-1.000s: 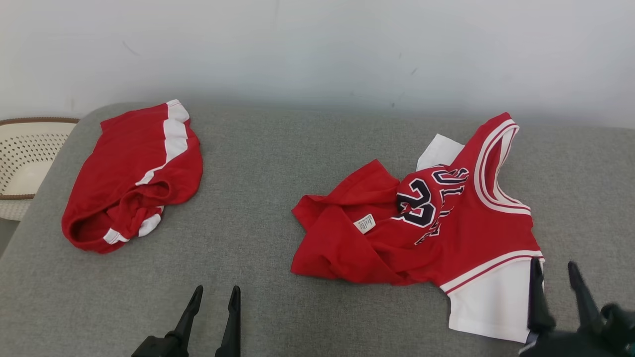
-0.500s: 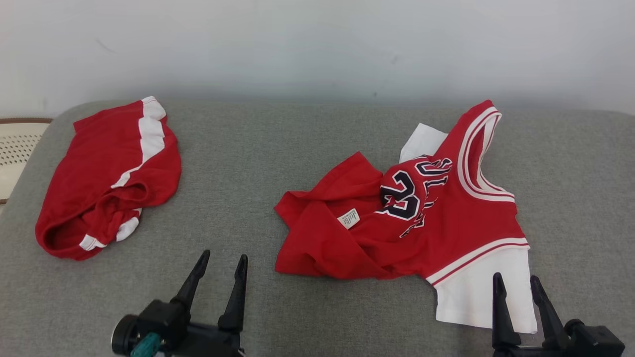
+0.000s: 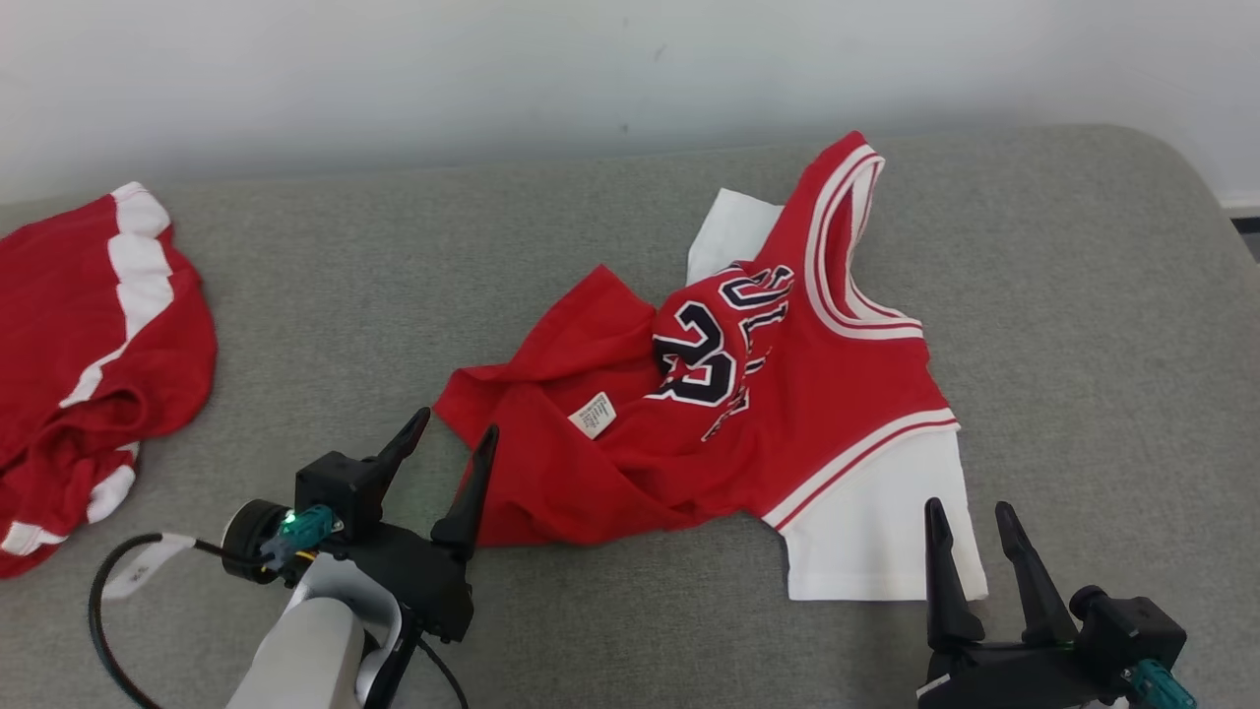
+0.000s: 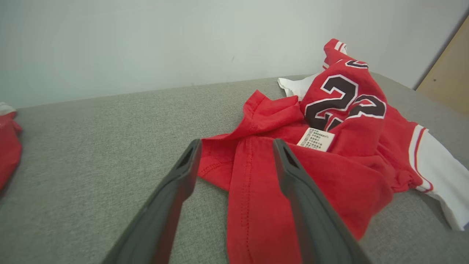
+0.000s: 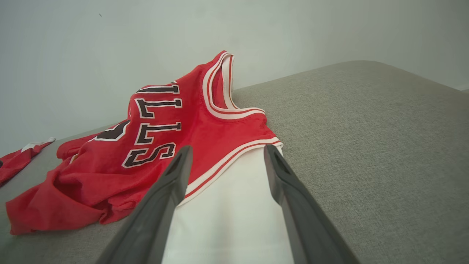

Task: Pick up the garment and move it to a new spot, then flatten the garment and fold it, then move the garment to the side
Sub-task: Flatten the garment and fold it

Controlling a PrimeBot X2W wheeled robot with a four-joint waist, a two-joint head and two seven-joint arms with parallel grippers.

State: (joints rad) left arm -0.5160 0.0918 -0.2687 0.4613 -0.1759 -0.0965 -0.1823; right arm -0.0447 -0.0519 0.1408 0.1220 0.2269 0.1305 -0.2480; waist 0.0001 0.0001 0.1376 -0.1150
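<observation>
The garment [image 3: 787,394] is a crumpled red jersey with white sleeves, dark number and lettering, lying on the grey cushion [image 3: 492,246]. A white label [image 3: 592,415] shows on its folded-over hem. My left gripper [image 3: 455,429] stands open just at the jersey's left red corner; in the left wrist view the left gripper [image 4: 236,146] straddles that red hem [image 4: 253,183]. My right gripper [image 3: 970,508] is open at the near edge of the white sleeve [image 3: 876,532]; in the right wrist view the right gripper [image 5: 226,152] points over the sleeve [image 5: 234,216]. Neither holds anything.
A second red garment with white stripes [image 3: 89,335] lies at the cushion's far left. A pale wall [image 3: 591,69] runs behind the cushion. The cushion's rounded right end [image 3: 1181,197] drops off near the wall. A black cable [image 3: 108,611] loops by my left wrist.
The head camera has swung right, so everything sits further left and the basket has left the picture. My left gripper has come forward to the jersey's near edge, still open.
</observation>
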